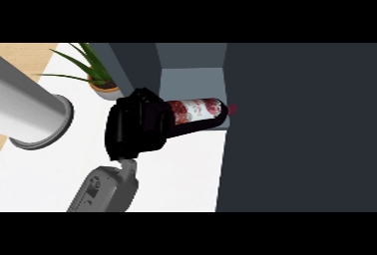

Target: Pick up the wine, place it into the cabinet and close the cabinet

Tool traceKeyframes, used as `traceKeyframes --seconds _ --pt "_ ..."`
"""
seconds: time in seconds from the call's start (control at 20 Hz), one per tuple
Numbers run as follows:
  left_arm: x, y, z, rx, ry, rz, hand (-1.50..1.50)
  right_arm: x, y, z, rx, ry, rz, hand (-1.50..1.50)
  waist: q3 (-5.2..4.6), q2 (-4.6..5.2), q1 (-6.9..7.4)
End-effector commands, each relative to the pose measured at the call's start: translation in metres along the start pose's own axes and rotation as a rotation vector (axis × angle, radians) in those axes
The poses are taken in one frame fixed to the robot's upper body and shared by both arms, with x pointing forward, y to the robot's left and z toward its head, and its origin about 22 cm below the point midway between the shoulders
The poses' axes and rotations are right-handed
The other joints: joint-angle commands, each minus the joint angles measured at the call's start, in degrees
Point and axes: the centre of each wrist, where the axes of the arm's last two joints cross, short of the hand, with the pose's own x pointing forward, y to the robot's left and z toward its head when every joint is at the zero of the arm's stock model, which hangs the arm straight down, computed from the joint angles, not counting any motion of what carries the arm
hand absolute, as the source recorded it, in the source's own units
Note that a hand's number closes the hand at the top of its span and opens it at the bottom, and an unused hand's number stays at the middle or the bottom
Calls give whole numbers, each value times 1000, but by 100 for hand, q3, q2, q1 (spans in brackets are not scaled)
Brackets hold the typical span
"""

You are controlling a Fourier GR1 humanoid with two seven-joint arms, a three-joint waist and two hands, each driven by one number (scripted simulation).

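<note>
A dark wine bottle (pixel 195 113) with a red-and-white label lies on its side, its red cap pointing right against the edge of a large dark cabinet panel (pixel 294 124). My left hand (pixel 136 128) is curled round the bottle's base end, and its grey forearm (pixel 103 191) comes up from the lower edge. The hand hides the bottle's bottom part. The bottle sits at the mouth of the cabinet's grey-blue opening (pixel 190 79). My right hand does not show.
A potted green plant (pixel 97 74) stands just left of the cabinet opening, close to my hand. A thick grey cylinder (pixel 29 117) fills the left edge. White counter (pixel 177 169) lies below the bottle.
</note>
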Motion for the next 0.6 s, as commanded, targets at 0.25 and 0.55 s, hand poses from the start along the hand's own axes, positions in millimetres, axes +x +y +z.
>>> traceKeyframes --seconds 0.25,0.55 --pt "-36 -27 -6 12 88 -104 150 35 4 24 39 -78 -65 -150 -3 46 -107" --pt "-56 -24 -6 36 113 -129 150 21 1 19 46 -77 -75 -150 1 69 -193"
